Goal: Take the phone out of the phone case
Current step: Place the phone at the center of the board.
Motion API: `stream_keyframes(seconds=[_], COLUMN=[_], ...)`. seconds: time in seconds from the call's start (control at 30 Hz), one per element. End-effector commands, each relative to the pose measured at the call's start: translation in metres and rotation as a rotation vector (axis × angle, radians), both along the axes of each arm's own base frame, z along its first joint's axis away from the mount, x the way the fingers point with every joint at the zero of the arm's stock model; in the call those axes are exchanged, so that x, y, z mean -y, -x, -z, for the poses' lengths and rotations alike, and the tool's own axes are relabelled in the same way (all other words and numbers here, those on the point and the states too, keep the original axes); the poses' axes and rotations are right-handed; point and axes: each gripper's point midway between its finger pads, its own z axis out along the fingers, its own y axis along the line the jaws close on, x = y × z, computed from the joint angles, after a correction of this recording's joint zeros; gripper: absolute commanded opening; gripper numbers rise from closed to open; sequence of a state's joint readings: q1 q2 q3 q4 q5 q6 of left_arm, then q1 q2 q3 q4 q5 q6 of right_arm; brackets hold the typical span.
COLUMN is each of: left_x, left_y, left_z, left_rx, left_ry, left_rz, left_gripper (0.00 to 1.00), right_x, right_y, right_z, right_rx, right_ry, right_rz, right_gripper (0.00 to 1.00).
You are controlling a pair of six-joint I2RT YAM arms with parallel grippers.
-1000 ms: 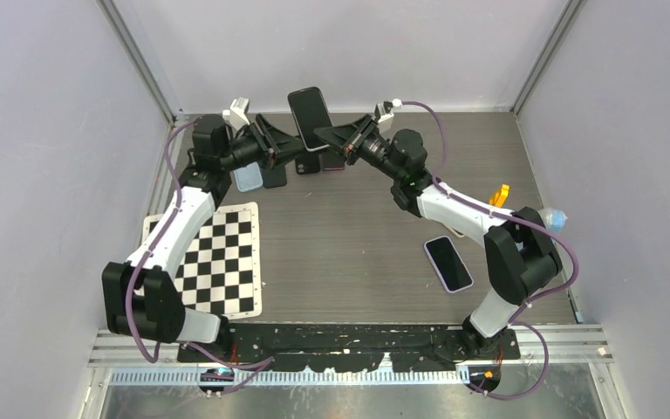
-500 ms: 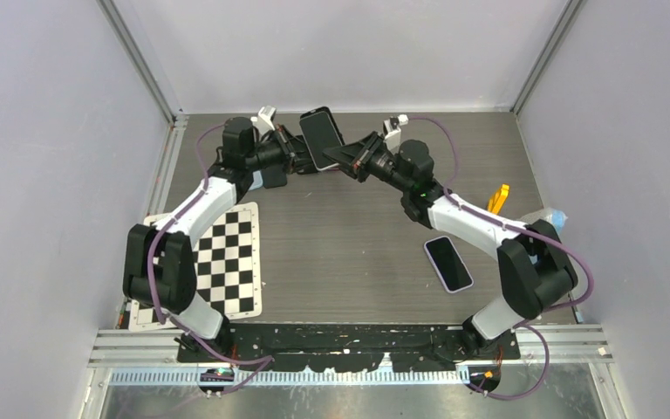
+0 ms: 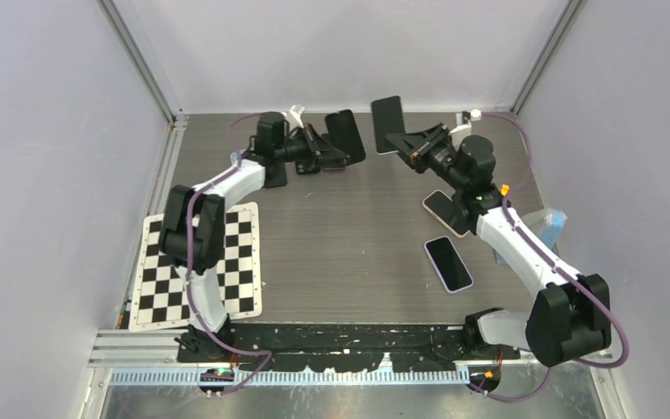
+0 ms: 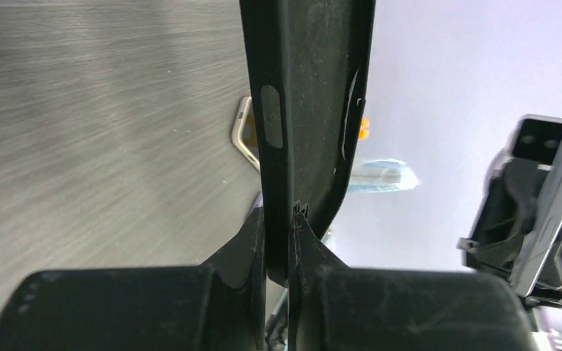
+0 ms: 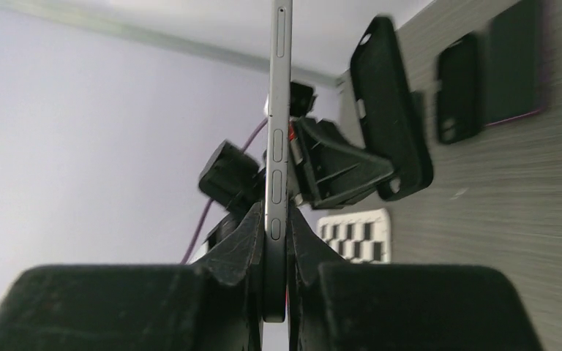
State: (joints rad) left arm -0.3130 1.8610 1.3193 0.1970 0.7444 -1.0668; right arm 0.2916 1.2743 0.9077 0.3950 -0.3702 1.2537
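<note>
Top view: the left tool (image 3: 335,154) reaches toward the back of the desk (image 3: 349,236) and pinches the black case (image 3: 346,133) at its lower end, holding it up off the surface. Just to its right, with a gap between them, the right tool (image 3: 399,140) is pressed onto the phone (image 3: 387,112), also lifted; phone and case do not touch. On the desk a dark-screened phone (image 3: 447,263) lies near the right arm, and a pale-rimmed phone (image 3: 443,209) lies just behind it, partly under that arm. A checkered mat (image 3: 161,279) lies at the left. Some dark slabs (image 3: 276,173) lie under the left arm. An orange bit (image 3: 505,188) and a blue thing (image 3: 551,222) sit at the right edge.

Left wrist view: the case stands edge-on, upright, its bottom clamped between the two fingers (image 4: 243,245); its hollow side faces right and is empty. At the far right, blurred, the other tool holds the grey phone.

Right wrist view: the phone stands edge-on, side buttons toward the camera, its lower end squeezed between the fingers (image 5: 240,245). Beyond it the case hangs tilted in the left tool, apart from the phone. Two dark slabs lie flat on the desk at the upper right.
</note>
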Motion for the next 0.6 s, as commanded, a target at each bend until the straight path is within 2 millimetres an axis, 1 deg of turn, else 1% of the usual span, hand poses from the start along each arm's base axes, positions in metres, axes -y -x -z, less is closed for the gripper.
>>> stream_keyframes(seconds=[0.0,0.03,0.07,0.1,0.13,0.2,0.23,0.27,0.3,0.33,0.37,0.4,0.43,0.47,0.53,0.57], left_x=[0.042,0.049,0.056,0.061,0.065,0.073,0.078,0.083,0.087,0.091,0.093,0.093,0.092,0.089,0.090,0.090], left_y=[-0.003,-0.006,-0.009,-0.013,-0.018,-0.026,-0.029,-0.032,-0.035,-0.039,-0.044,-0.046,-0.049,-0.051,-0.056,-0.057], left_z=[0.034,0.043,0.054,0.060,0.070,0.087,0.096,0.103,0.109,0.116,0.127,0.139,0.147,0.156,0.163,0.167], left_rx=[0.063,0.062,0.052,0.051,0.045,0.028,0.010,-0.004,-0.016,-0.025,-0.045,-0.079,-0.112,-0.150,-0.194,-0.213], left_ry=[-0.138,-0.171,-0.198,-0.219,-0.239,-0.259,-0.261,-0.258,-0.259,-0.264,-0.279,-0.304,-0.331,-0.362,-0.394,-0.410], left_rz=[0.105,0.111,0.122,0.124,0.123,0.125,0.129,0.135,0.138,0.134,0.128,0.121,0.107,0.092,0.094,0.094], left_gripper=[0.00,0.00,0.00,0.00,0.00,0.00,0.00,0.00,0.00,0.01,0.03,0.05,0.06,0.08,0.12,0.14], right_x=[0.059,0.063,0.068,0.069,0.071,0.070,0.071,0.070,0.069,0.069,0.069,0.070,0.071,0.072,0.073,0.074], right_y=[-0.023,-0.029,-0.033,-0.040,-0.045,-0.061,-0.066,-0.075,-0.080,-0.088,-0.093,-0.101,-0.105,-0.112,-0.123,-0.127], right_z=[0.038,0.050,0.053,0.064,0.066,0.090,0.096,0.108,0.112,0.122,0.127,0.139,0.145,0.156,0.168,0.170], right_rx=[-0.103,-0.119,-0.131,-0.144,-0.143,-0.184,-0.195,-0.212,-0.208,-0.223,-0.229,-0.247,-0.258,-0.273,-0.285,-0.286], right_ry=[0.203,0.248,0.269,0.306,0.327,0.367,0.377,0.395,0.402,0.420,0.426,0.441,0.449,0.464,0.471,0.473], right_rz=[0.213,0.221,0.230,0.231,0.234,0.229,0.231,0.224,0.219,0.216,0.218,0.219,0.220,0.213,0.193,0.191], right_gripper=[0.01,0.01,0.01,0.01,0.01,0.01,0.01,0.01,0.01,0.01,0.01,0.01,0.01,0.01,0.01,0.01])
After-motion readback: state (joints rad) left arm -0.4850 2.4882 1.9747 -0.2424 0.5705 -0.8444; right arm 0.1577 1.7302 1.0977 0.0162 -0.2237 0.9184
